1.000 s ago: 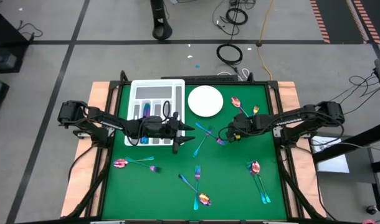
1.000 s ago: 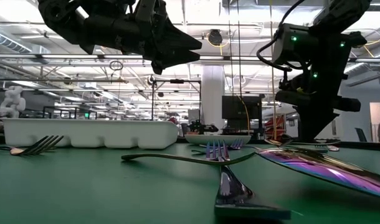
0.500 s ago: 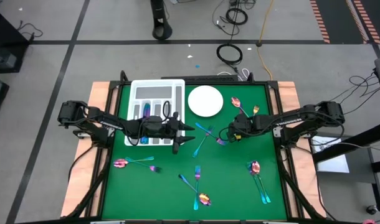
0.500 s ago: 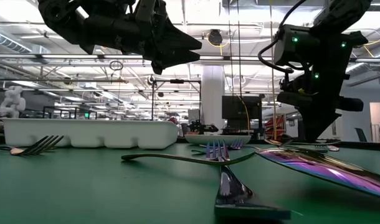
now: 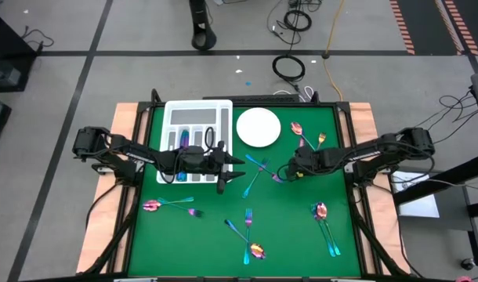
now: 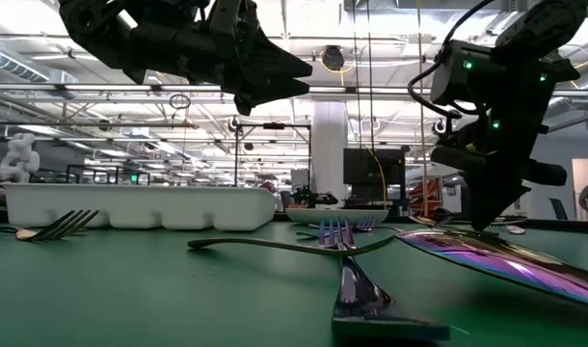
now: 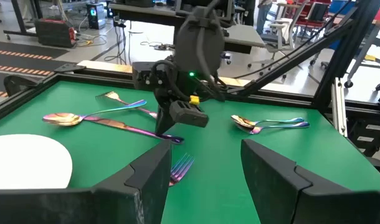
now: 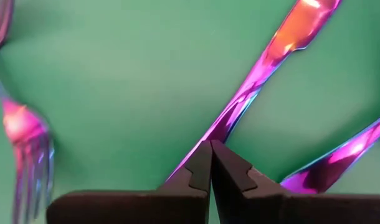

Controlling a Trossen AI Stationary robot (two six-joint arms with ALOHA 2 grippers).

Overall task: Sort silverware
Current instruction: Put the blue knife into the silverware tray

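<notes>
— Right pincer (image 8: 210, 163)?
— Clenched on a pink-purple knife (image 8: 252, 87), low at mid-counter (image 5: 208, 235), near the plate (image 5: 258, 127).
— Left pincer (image 5: 237, 166)?
— Half open, empty, hovering beside the tray (image 5: 196, 117).
— Other silverware (image 5: 251, 235)?
— Scattered over the green counter.

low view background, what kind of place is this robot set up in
Probably a big robotics lab or workshop hall. The low view shows a high open ceiling with beams and strip lights, the left wrist view shows workbenches with gear, and the high view shows a concrete floor with taped lines and loose cables.
</notes>
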